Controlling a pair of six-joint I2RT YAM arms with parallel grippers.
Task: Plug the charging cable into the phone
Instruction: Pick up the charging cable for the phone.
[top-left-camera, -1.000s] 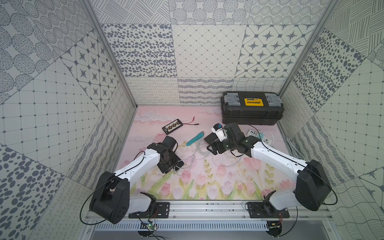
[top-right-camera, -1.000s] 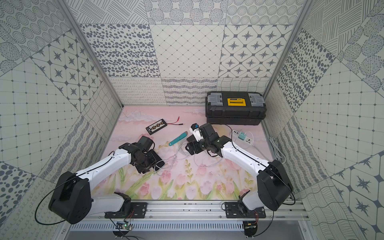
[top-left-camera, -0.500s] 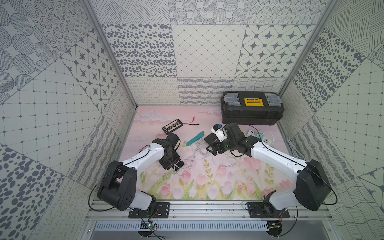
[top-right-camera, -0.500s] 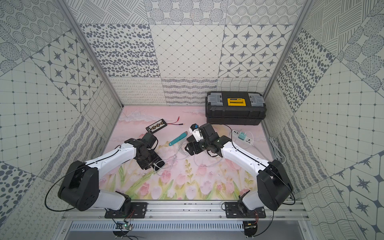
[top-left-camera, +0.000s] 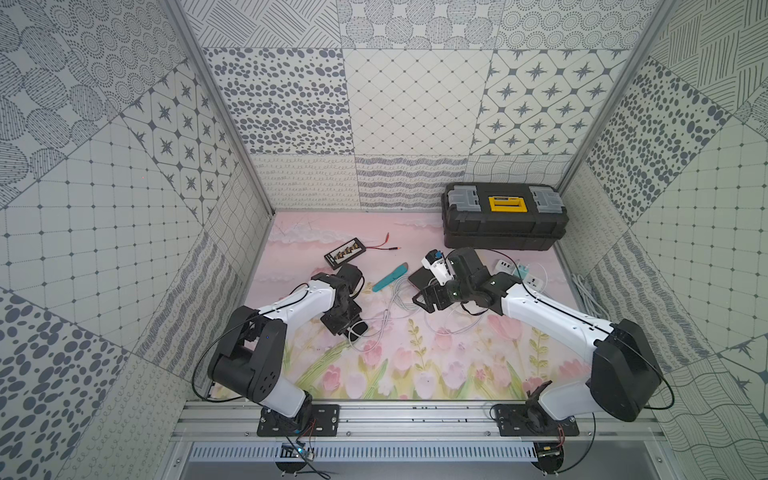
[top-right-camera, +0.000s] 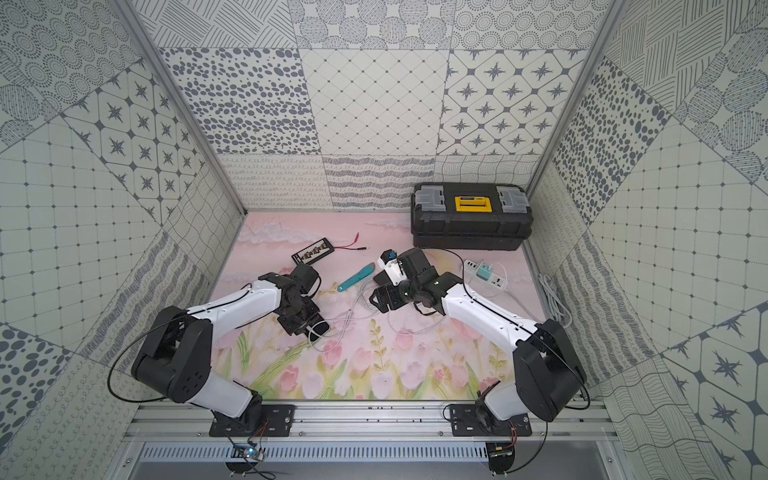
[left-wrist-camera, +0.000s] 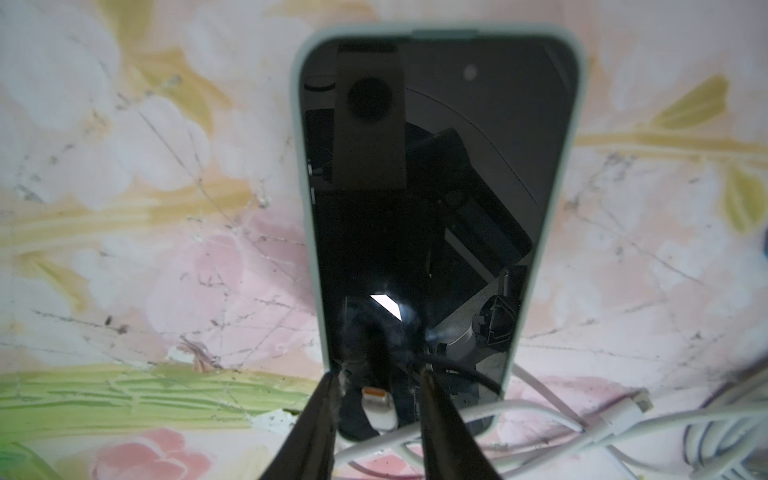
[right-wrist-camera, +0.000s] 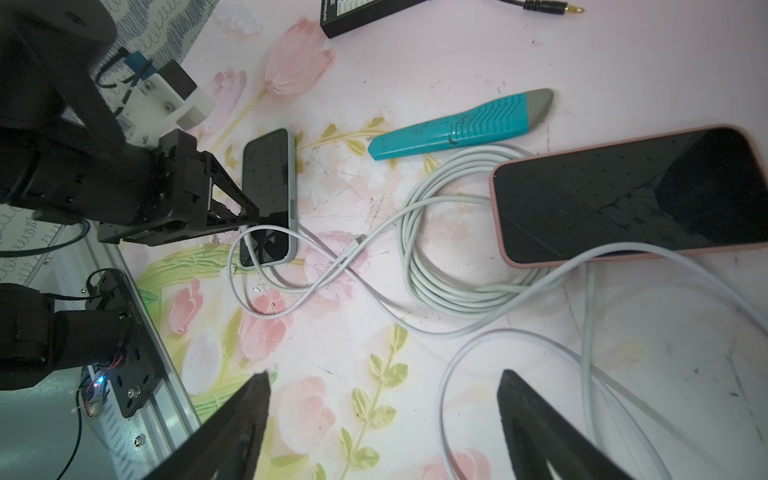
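A phone in a pale green case (left-wrist-camera: 432, 199) lies screen up on the flowered mat, also seen from the right wrist (right-wrist-camera: 268, 195) and in both top views (top-left-camera: 359, 329) (top-right-camera: 321, 329). My left gripper (left-wrist-camera: 380, 378) (top-left-camera: 348, 326) is low over the phone's near end. Its jaws stand either side of the white plug of the charging cable (left-wrist-camera: 380, 405), with a gap on each side. That cable loops away across the mat (right-wrist-camera: 291, 307). My right gripper (right-wrist-camera: 382, 376) (top-left-camera: 422, 300) hangs wide open over the mat and holds nothing.
A second phone in a pink case (right-wrist-camera: 623, 195) lies under the right arm beside a coil of white cable (right-wrist-camera: 415, 257). A teal knife (top-left-camera: 390, 277), a black board with red leads (top-left-camera: 345, 252), a black toolbox (top-left-camera: 505, 216) and a power strip (top-left-camera: 519, 274) lie further back.
The left arm's elbow has swung inward and its jaws have narrowed around the plug at the phone's end. The right arm has stayed still.
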